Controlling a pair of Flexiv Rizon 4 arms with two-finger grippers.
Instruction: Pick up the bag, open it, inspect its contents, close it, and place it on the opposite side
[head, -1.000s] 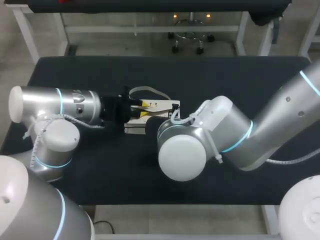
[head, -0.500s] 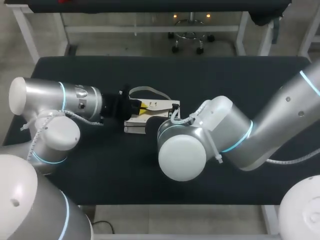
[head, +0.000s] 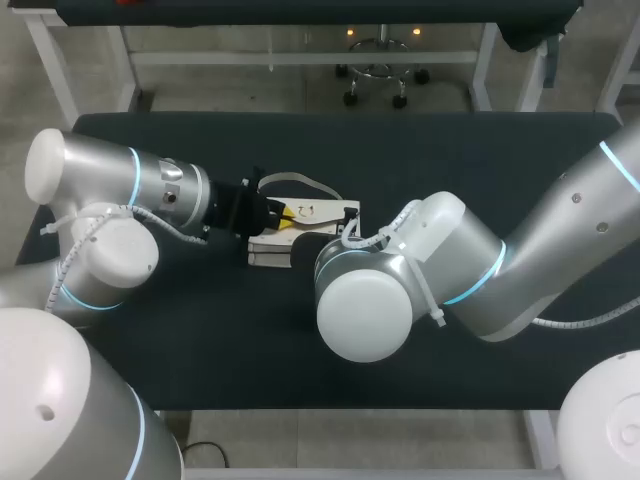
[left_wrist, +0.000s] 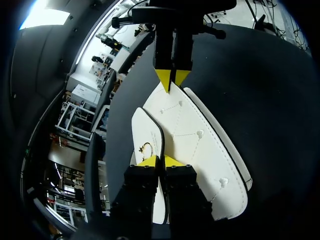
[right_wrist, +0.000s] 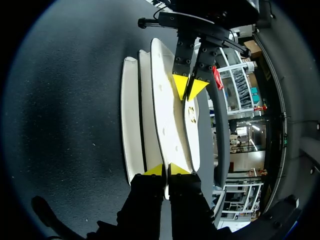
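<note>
At centre of table (head: 480, 160): bag (head: 325, 211) lying flat. Left gripper (left_wrist: 160, 161) pinches its flap at 9 o'clock, right gripper (right_wrist: 164, 170) at 3 o'clock. Judgement: raise both ends evenly and slowly to avoid slip.

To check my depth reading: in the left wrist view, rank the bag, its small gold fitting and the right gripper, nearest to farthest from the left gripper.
1. bag: pinched between the left gripper's fingers.
2. gold fitting: just ahead, on the bag's inner flap.
3. right gripper: at the bag's far end.
</note>
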